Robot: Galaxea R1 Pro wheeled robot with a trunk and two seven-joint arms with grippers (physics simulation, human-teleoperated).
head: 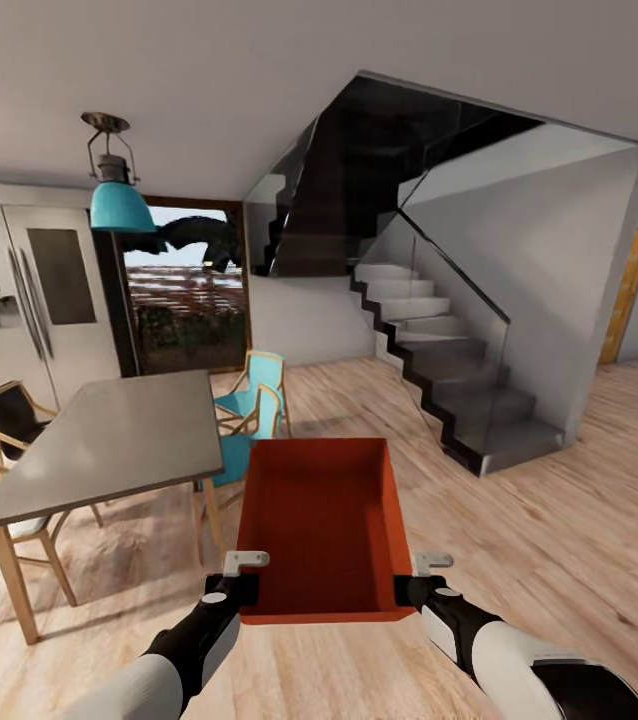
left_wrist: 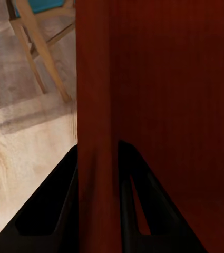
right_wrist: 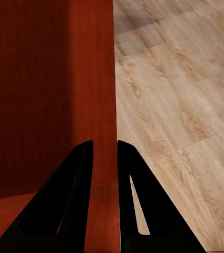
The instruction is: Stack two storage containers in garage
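You hold one bin [head: 324,530] at lower centre of the head frame, above the plank floor [head: 559,520]. Your left end effector [head: 244,585] clamps its left wall, your right end effector [head: 414,588] its right wall.

We see one storage container [head: 321,530], an orange-red rectangular plastic bin with plain smooth walls and no lid, its inside empty. It sits level and open side up, off the ground, above the light wood plank flooring, its long axis running away from us. Our left gripper [head: 239,585] clamps the near end of its left wall and our right gripper [head: 411,585] the near end of its right wall; each wall passes between that gripper's two fingers.
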